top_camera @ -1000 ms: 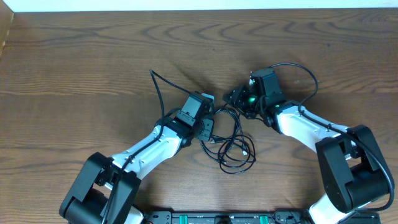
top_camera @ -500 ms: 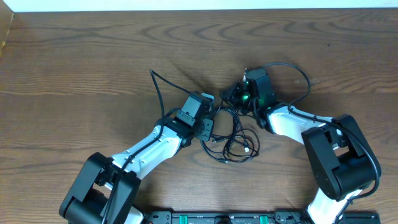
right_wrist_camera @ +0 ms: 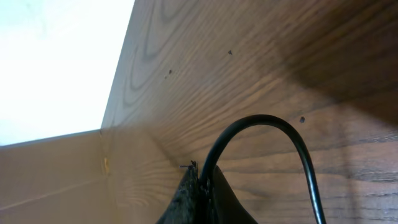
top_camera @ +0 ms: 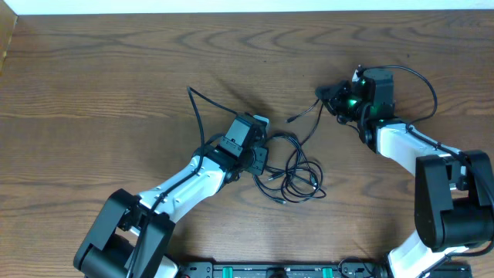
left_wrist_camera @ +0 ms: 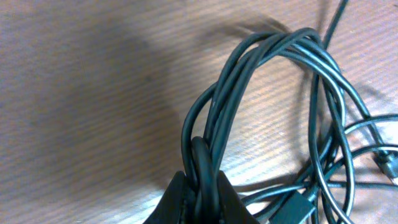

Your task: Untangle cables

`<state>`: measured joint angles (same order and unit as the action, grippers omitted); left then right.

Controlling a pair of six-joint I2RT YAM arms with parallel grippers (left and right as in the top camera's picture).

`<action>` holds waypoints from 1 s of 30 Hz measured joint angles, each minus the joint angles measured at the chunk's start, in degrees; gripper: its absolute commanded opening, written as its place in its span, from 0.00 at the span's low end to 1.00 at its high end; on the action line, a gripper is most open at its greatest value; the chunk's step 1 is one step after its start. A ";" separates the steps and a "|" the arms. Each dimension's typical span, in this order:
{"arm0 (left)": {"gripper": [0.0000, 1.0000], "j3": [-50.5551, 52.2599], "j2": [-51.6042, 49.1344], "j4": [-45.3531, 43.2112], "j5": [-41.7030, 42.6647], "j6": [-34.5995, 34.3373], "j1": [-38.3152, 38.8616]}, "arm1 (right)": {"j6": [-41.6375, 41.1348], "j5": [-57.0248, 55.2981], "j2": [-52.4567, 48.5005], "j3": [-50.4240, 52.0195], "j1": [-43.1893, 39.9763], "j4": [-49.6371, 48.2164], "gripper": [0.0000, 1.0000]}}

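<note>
A tangle of black cables (top_camera: 293, 174) lies at the table's middle. My left gripper (top_camera: 261, 158) is shut on a bundle of several black cable loops (left_wrist_camera: 249, 93), which arch up from between its fingers (left_wrist_camera: 202, 193). One black strand (top_camera: 309, 116) runs from the tangle up to my right gripper (top_camera: 333, 99) at the back right. That gripper is shut on the strand, which bends over its fingertips (right_wrist_camera: 204, 186) in the right wrist view (right_wrist_camera: 273, 124). A loose cable end (top_camera: 193, 96) points to the front left.
The wooden table (top_camera: 116, 77) spreads out on all sides. Its far edge (top_camera: 247, 11) meets a white wall. A black plug (left_wrist_camera: 292, 208) lies by the left fingers. The right arm's own cable (top_camera: 421, 81) loops behind its wrist.
My right gripper has moved to the right and back with one strand, drawing it out of the tangle. The tangle has shifted and loosened. The left gripper has stayed in place.
</note>
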<state>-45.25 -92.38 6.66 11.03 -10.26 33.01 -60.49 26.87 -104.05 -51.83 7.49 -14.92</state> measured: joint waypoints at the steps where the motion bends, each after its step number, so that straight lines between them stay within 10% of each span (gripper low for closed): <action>1: 0.08 0.20 0.00 -1.27 2.12 0.48 -0.04 | 0.31 -0.85 0.13 0.00 0.09 1.44 0.01; 9: 0.08 0.24 5.40 -4.42 16.79 4.44 -0.17 | 6.12 -2.84 0.20 0.04 0.96 6.80 0.01; 30: 0.08 0.26 13.92 -3.85 15.61 5.64 -0.17 | 20.00 30.45 0.20 0.04 -6.34 2.69 0.01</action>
<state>-44.99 -78.46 2.81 26.63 -4.62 32.84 -40.49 57.32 -103.85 -51.79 1.15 -12.23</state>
